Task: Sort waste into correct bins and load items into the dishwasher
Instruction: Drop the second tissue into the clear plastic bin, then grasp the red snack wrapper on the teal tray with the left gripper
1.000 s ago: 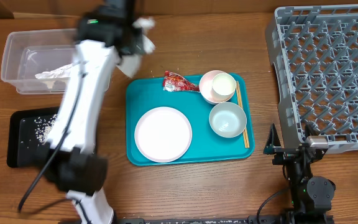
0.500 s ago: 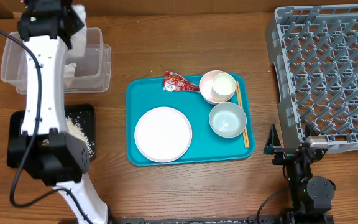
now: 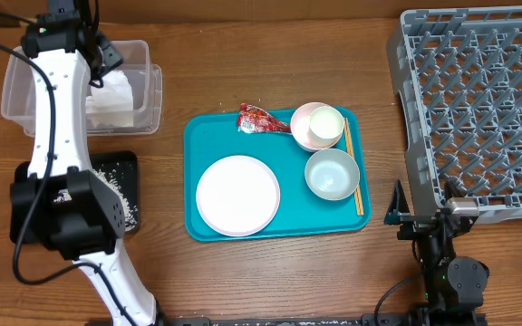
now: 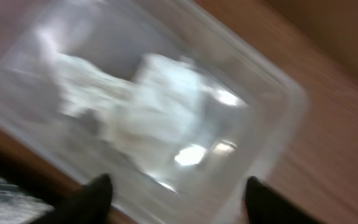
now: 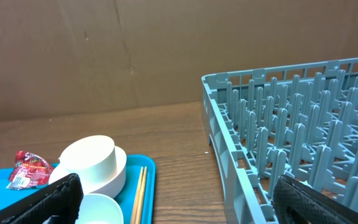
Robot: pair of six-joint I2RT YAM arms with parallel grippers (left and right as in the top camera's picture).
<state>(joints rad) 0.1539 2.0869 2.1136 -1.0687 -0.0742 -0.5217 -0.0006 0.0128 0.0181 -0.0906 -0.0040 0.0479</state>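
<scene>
My left gripper (image 3: 105, 56) (image 4: 179, 196) hovers open over the clear tub (image 3: 150, 101) (image 4: 272, 93), with nothing between its fingers. The crumpled white napkin (image 3: 113, 98) (image 4: 142, 106) lies loose inside the tub. On the teal tray (image 3: 198, 136) are a red wrapper (image 3: 263, 119) (image 5: 28, 168), a white plate (image 3: 237, 195), stacked white bowls (image 3: 317, 125) (image 5: 92, 163), a grey-blue bowl (image 3: 332, 173) and chopsticks (image 3: 352, 167) (image 5: 140, 193). My right gripper (image 3: 395, 213) (image 5: 185, 202) rests open and empty between the tray and the grey dish rack (image 3: 478, 100) (image 5: 291, 124).
A black tray (image 3: 25, 204) with loose rice grains (image 3: 120, 195) sits below the tub, partly hidden by my left arm. The rack fills the right side of the table. Bare wood lies between the tub and the teal tray.
My left arm swung left from beside the teal tray to over the tub with the napkin. Its jaws opened and the napkin dropped into the tub. The right arm stayed still.
</scene>
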